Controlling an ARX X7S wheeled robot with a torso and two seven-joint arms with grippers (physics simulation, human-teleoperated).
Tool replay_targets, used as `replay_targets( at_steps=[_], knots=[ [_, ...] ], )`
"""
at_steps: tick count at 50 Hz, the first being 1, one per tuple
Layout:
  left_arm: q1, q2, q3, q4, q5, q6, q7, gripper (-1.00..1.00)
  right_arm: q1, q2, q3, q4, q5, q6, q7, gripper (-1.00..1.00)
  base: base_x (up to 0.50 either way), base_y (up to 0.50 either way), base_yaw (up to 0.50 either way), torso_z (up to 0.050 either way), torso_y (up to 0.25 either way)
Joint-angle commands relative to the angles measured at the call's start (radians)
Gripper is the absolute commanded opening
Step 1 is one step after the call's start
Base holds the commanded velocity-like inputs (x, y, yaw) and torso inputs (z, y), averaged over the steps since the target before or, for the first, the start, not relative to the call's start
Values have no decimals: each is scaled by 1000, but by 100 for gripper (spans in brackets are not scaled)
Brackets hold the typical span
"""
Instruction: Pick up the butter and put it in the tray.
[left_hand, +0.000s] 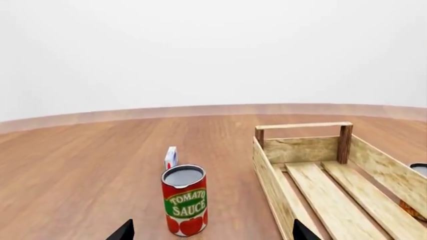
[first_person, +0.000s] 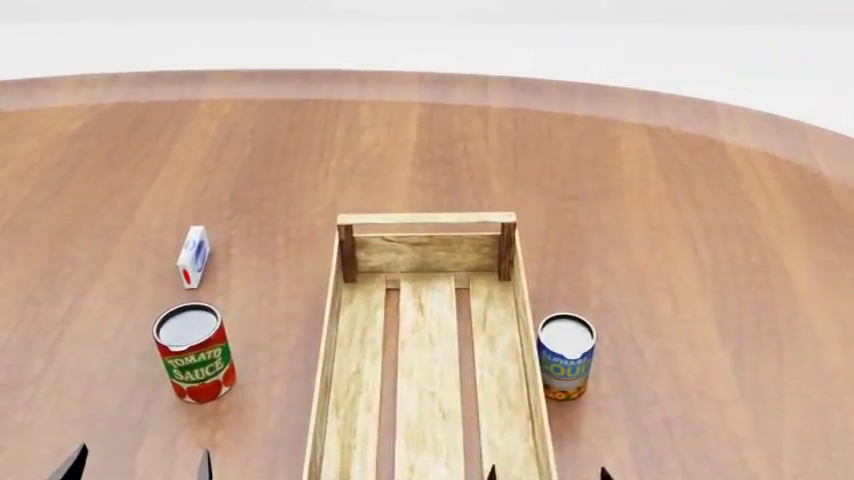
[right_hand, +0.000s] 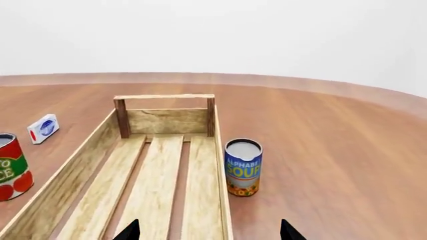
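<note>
Butter can be located in every view. Tray (first_person: 430, 350) lies lengthwise on the round wooden table (first_person: 694, 220). Left gripper (left_hand: 208, 231) and right gripper (right_hand: 208, 231) both stand spread, holding nothing. Plain white walls surround.

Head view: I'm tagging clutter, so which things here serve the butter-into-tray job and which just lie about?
Job: tray; the butter is the small white carton.
Lying about: tomato sauce can, soup can.
</note>
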Motion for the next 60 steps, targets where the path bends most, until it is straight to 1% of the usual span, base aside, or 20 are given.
replay_targets(
  at_steps=[1, 2, 4, 8, 12, 29, 30, 31, 36, 38, 43, 45, 48, 49, 51, 52, 53, 54, 55, 60],
  knots=[
    [-2, -5, 8, -6, -11, -3, -7, 100, 36, 46, -25, -227, 56, 263, 10, 100, 0, 0, 0, 0, 0],
    [-3, -5, 8, -7, -12, -4, -7, 100, 76, 55, -16, -291, 89, 346, 9, 100, 0, 0, 0, 0, 0],
    [-5, -6, 10, -9, -13, -3, -8, 100, 113, 68, -4, -361, 122, 414, 7, 100, 0, 0, 0, 0, 0],
    [-3, -7, 10, -14, -15, 2, -13, 100, 180, 64, 43, -420, 177, 492, 20, 100, 0, 0, 0, 0, 0],
    [1, -10, 11, -12, -18, 7, -17, 100, 231, 74, 46, -461, 177, 572, 56, 100, 0, 0, 0, 0, 0],
    [4, -17, 20, -20, -26, 20, -29, 100, 335, 94, 59, -525, 204, 711, 99, 100, 0, 0, 0, 0, 0],
    [3, -18, 20, -24, -27, 23, -29, 100, 347, 93, 72, -528, 231, 764, 99, 100, 0, 0, 0, 0, 0],
    [2, -18, 21, -25, -28, 23, -29, 100, 351, 95, 75, -531, 236, 763, 94, 100, 0, 0, 0, 0, 0],
    [2, -20, 25, -24, -29, 22, -33, 100, 423, 131, 72, -536, 279, 823, 47, 100, 0, 0, 0, 0, 0],
    [2, -21, 26, -22, -30, 19, -35, 100, 482, 155, 65, -538, 330, 872, -11, 100, 0, 0, 0, 0, 0],
    [0, -23, 27, -23, -34, 18, -38, 100, 625, 195, 54, -543, 395, 1031, -46, 100, 0, 0, 0, 0, 0],
    [-3, -23, 28, -28, -35, 21, -38, 100, 710, 210, 51, -533, 443, 1143, -68, 100, 0, 0, 0, 0, 0],
    [-3, -24, 31, -26, -35, 19, -41, 100, 777, 228, 38, -524, 470, 1207, -88, 100, 0, 0, 0, 0, 0],
    [-4, -24, 32, -26, -36, 19, -41, 100, 799, 251, -1, -520, 467, 1219, -101, 100, 0, 0, 0, 0, 0],
    [-6, -25, 32, -31, -38, 21, -41, 100, 834, 235, 40, -484, 516, 1276, -131, 100, 0, 0, 0, 0, 0],
    [-7, -25, 32, -31, -39, 21, -42, 100, 878, 280, -33, -458, 514, 1283, -173, 100, 0, 0, 0, 0, 0],
    [-7, -25, 33, -33, -39, 21, -42, 100, 897, 282, -37, -437, 520, 1305, -179, 100, 0, 0, 0, 0, 0],
    [-8, -26, 34, -34, -39, 22, -43, 100, 924, 311, -89, -426, 524, 1301, -218, 100, 0, 0, 0, 0, 0],
    [-6, -26, 35, -32, -39, 20, -44, 100, 952, 304, -84, -393, 552, 1365, -231, 100, 0, 0, 0, 0, 0],
    [-11, -27, 38, -38, -41, 20, -46, 100, 1023, 371, -224, -358, 563, 1326, -337, 100, 0, 0, 0, 0, 0]
  ],
)
